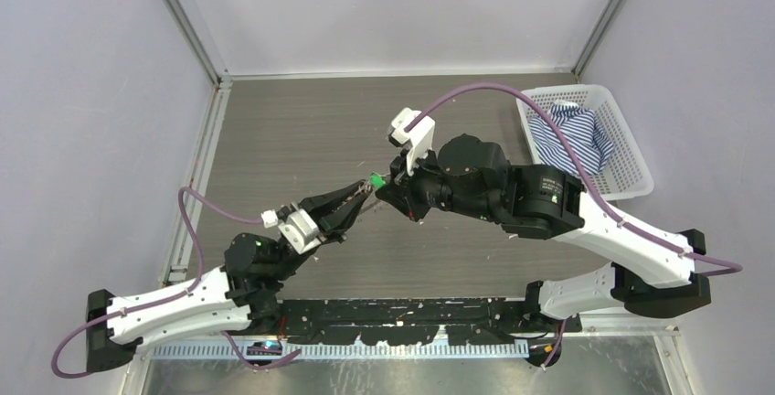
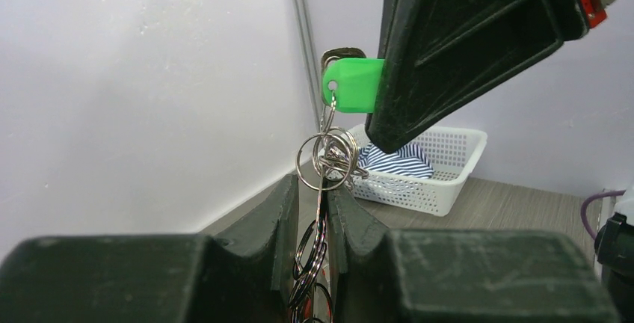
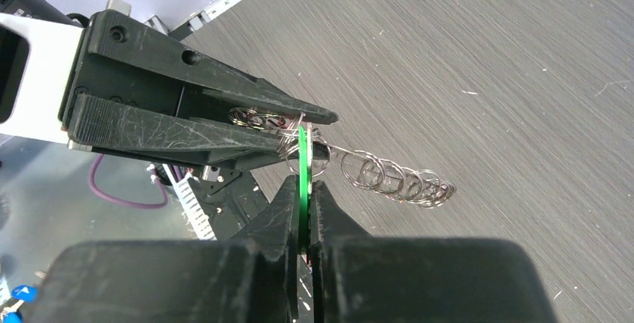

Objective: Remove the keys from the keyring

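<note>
Both grippers meet above the table's middle. My right gripper point(image 1: 382, 186) point(image 3: 302, 185) is shut on a key with a bright green plastic head point(image 1: 376, 179) point(image 2: 353, 84) point(image 3: 302, 160), seen edge-on in the right wrist view. Below the green head hangs the keyring point(image 2: 323, 160), a thin silvery wire ring tangled with smaller rings. My left gripper point(image 1: 364, 191) point(image 2: 323, 188) is shut on that bunch of rings, which runs down between its jaws. A string of small silvery rings point(image 3: 396, 177) sticks out past the left fingers point(image 3: 224, 125). A silvery key can be made out just behind the green head.
A white mesh basket point(image 1: 640, 176) point(image 2: 448, 188) holding a blue striped cloth point(image 1: 571, 134) point(image 2: 400, 160) stands at the table's back right. Grey walls and metal frame posts point(image 1: 183, 20) enclose the wood-grain table point(image 1: 302, 130).
</note>
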